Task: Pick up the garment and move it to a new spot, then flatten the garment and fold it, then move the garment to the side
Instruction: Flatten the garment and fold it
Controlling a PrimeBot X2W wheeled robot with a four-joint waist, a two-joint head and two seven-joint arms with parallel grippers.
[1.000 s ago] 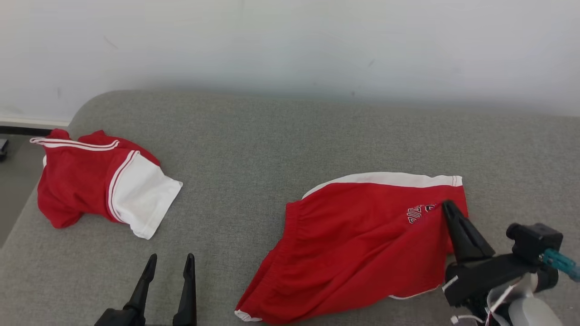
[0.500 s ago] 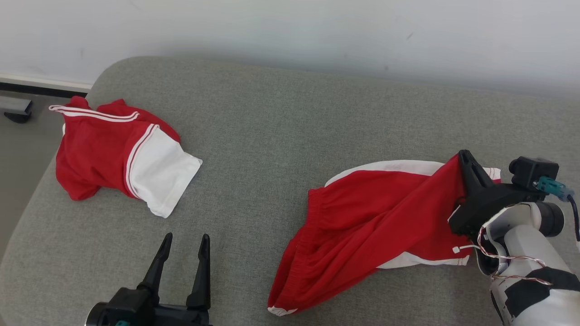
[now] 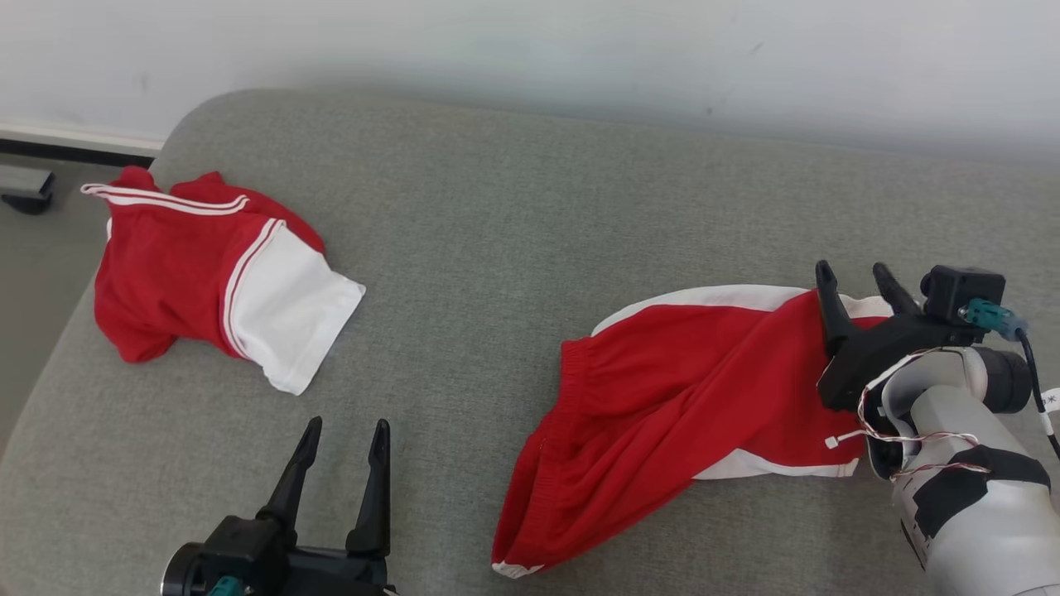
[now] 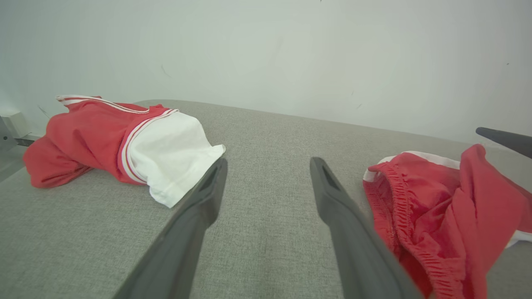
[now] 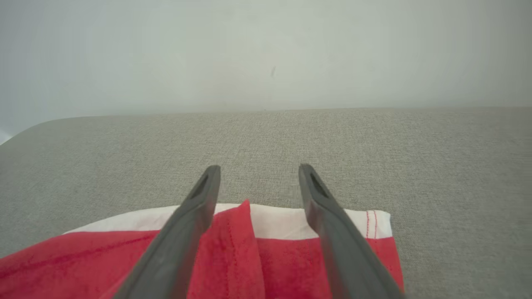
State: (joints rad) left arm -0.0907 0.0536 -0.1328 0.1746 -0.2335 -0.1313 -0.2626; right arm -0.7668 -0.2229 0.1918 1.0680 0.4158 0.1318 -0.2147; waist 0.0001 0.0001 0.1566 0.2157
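The garment, red shorts (image 3: 679,389) with white trim, lies rumpled on the right of the grey cushion (image 3: 497,215), its near right corner folded over toward the far white edge. My right gripper (image 3: 851,273) hovers open over that far right corner. In the right wrist view a raised red fold (image 5: 243,232) stands loose between the spread fingers of the right gripper (image 5: 259,167). My left gripper (image 3: 348,424) is open near the front edge, left of the shorts, with nothing in it. The left wrist view has the left gripper (image 4: 269,162) with the shorts (image 4: 436,207) to its right.
A second garment, a red and white shirt (image 3: 207,281), lies crumpled at the cushion's far left, also in the left wrist view (image 4: 124,141). A white wall (image 3: 530,50) runs behind. The cushion's rounded left edge drops to the floor (image 3: 25,273).
My right gripper carried the shorts' near right corner toward the far edge, then opened and let go. The left gripper stayed open. The head camera shifted.
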